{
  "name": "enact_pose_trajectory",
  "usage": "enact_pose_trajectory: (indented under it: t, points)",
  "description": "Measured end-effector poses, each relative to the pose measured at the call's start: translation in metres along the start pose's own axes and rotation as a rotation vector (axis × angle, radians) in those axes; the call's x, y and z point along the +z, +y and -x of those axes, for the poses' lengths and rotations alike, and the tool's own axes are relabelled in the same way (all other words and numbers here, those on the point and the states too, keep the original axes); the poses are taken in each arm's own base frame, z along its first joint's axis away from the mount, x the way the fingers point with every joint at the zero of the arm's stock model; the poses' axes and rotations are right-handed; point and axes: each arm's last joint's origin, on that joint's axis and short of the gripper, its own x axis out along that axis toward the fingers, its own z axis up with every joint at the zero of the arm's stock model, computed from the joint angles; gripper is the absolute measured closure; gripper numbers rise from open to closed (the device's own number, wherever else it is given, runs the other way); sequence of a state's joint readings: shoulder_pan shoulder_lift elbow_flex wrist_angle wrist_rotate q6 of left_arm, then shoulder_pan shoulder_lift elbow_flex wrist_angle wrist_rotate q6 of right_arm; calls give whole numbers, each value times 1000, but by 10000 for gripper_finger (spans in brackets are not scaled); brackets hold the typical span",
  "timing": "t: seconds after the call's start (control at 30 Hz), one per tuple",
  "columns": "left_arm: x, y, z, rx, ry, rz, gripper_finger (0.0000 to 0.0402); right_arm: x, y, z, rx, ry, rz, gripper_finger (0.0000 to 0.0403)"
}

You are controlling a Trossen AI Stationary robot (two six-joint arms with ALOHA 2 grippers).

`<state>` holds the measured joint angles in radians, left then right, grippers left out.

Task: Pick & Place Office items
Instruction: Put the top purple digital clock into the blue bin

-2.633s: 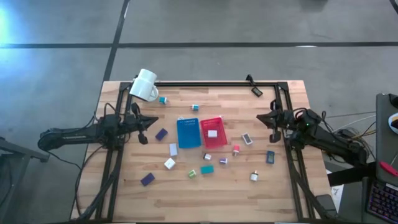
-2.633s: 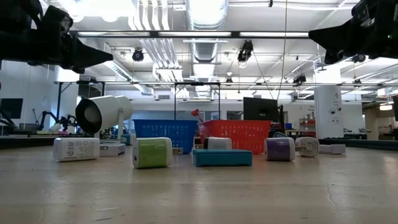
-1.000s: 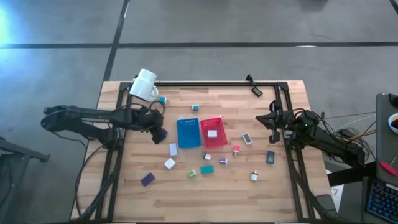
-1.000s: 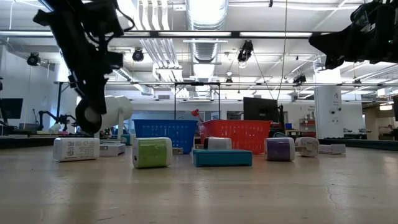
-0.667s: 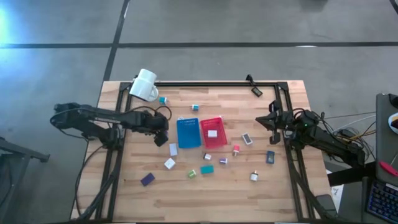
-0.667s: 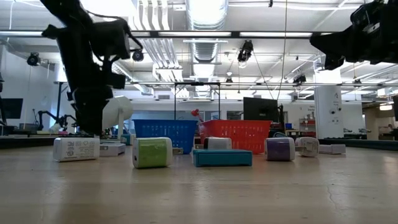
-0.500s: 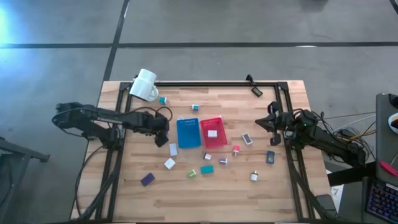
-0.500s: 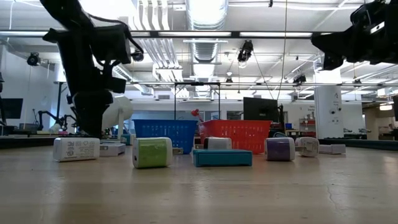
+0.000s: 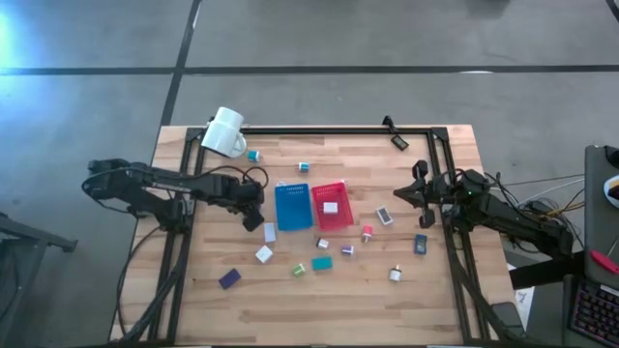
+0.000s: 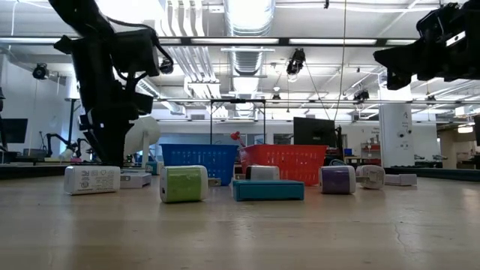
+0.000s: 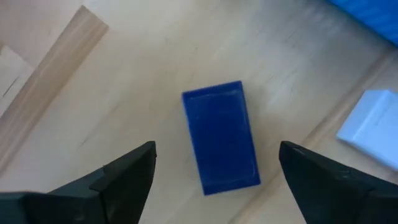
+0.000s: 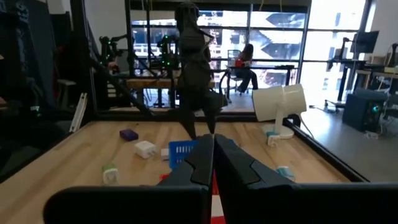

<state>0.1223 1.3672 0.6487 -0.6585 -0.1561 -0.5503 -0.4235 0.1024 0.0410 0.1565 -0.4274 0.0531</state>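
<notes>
Left gripper [image 9: 253, 215] sits left of centre in the high view, just left of the blue tray [image 9: 292, 207]. Fingers spread wide, straddling a dark blue block [image 11: 221, 137] that lies flat on the wood in the left wrist view; not touching it, nothing held.

Centre: blue tray looks empty from above; the red tray [image 9: 332, 205] beside it holds one white block [image 9: 331, 207]. So roughly one item placed, the rest loose.

Loose items: purple block [image 9: 228, 278] lower left, white block [image 9: 263, 254], green block [image 9: 299, 270], teal block [image 9: 322, 263], pink clip [image 9: 368, 232], dark blue clip [image 9: 421, 244] to the right. More small ones near the white mug [image 9: 224, 132], upper left.

Right gripper [image 9: 419, 198] is at the right edge of the table, fingers pressed together, empty, waiting.

Task looks barely begun; next is probably closing on the dark blue block.
</notes>
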Motion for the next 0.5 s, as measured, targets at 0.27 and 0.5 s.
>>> enact_pose_trajectory:
  t: [0.27,0.5]
  points:
    - [4,-6,-21,22,39,-18,44,-1,0,-1,-1,7,3,394]
    - [4,-8,-29,37,72,-48,47,-1,0,-1,-2,7,1,394]
